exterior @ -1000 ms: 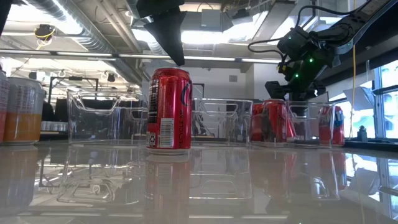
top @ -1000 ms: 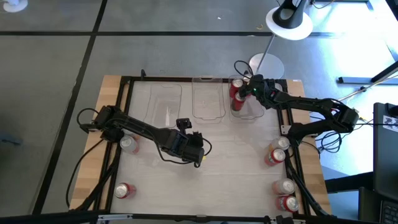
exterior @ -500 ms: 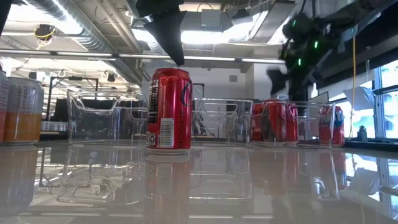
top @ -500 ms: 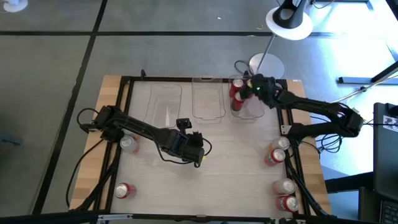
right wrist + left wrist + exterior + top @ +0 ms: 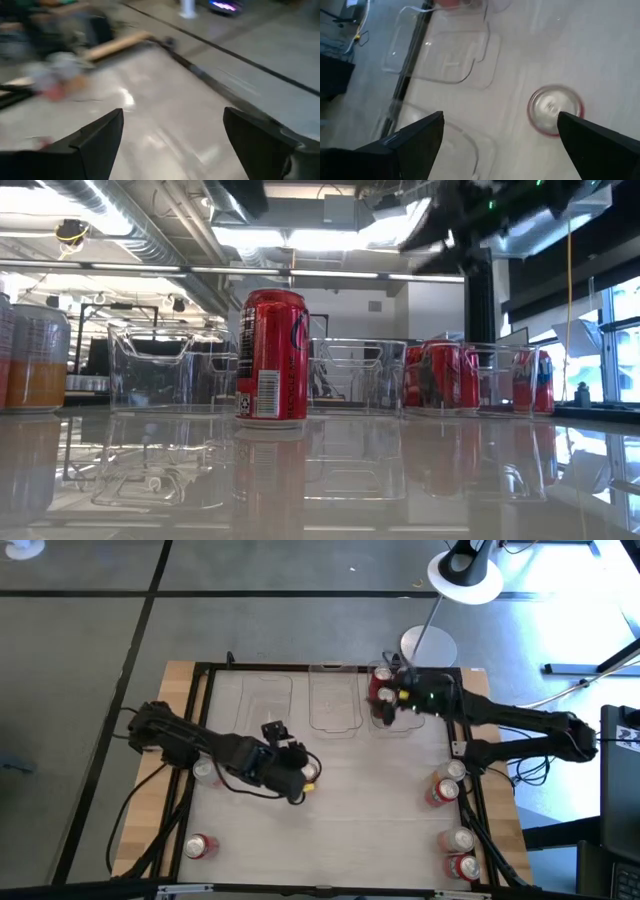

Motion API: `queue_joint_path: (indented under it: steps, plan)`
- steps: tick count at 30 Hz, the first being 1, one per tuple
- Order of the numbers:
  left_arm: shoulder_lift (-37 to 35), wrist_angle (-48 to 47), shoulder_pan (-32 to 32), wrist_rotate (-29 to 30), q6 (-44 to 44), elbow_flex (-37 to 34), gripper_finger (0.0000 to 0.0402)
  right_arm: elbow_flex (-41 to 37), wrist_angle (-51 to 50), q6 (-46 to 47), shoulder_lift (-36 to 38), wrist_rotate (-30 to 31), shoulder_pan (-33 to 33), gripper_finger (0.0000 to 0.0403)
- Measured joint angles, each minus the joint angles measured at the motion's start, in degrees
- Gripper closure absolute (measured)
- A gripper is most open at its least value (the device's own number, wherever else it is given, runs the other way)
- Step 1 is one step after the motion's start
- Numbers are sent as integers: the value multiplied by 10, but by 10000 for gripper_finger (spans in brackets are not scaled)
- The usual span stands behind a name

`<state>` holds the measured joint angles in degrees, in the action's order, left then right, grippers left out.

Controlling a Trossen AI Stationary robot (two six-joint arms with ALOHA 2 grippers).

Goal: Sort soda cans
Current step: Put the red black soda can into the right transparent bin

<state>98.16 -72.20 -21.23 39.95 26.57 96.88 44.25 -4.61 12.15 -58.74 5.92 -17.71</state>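
Low view: nearest on the counter (image 5: 400, 480) stands an upright red can (image 5: 272, 355), alone and well in front of the bins. At the picture's left edge a paler can (image 5: 35, 355) is cut off, so its markings cannot be read.

Half a second ago a dark finger hung right above the red can. Now the left arm has swung aside, and the high view shows the can's silver top uncovered just beside it. The left gripper (image 5: 500, 120) hovers above with its fingers spread wide and nothing between them; the can top sits close to one finger rather than centred. I judge this a re-aiming for the next pick, not a grasp.

Farther back stand three clear bins. The two other bins (image 5: 355, 375) look empty. The right-hand bin (image 5: 490, 380) holds red cans (image 5: 440, 375) standing upright; two tops show from above, and a further one may be hidden.

The right gripper (image 5: 172, 115) has lifted up and out of that bin since a second ago. Its fingers are apart and empty, so that delivery looks finished. Its own view is smeared by motion, and in the low view it is only a blur at the top.
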Motion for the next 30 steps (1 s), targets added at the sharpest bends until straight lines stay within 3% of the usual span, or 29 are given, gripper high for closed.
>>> queue_joint_path:
  steps: [5,11,19,26,30]
  plan:
    - [-3,-53,-23,12,48,-2,29,0,98,-23,-34,4,99,62]
    - [-28,-28,-37,-31,99,-79,29,1,155,-41,-111,4,184,62]
    - [-109,138,-39,-57,124,-223,29,1,288,-52,-231,5,241,62]
    - [-131,243,-39,-68,139,-316,29,1,425,-51,-316,-58,242,62]
    - [-131,372,-31,-68,126,-378,29,1,468,-51,-356,-75,242,62]
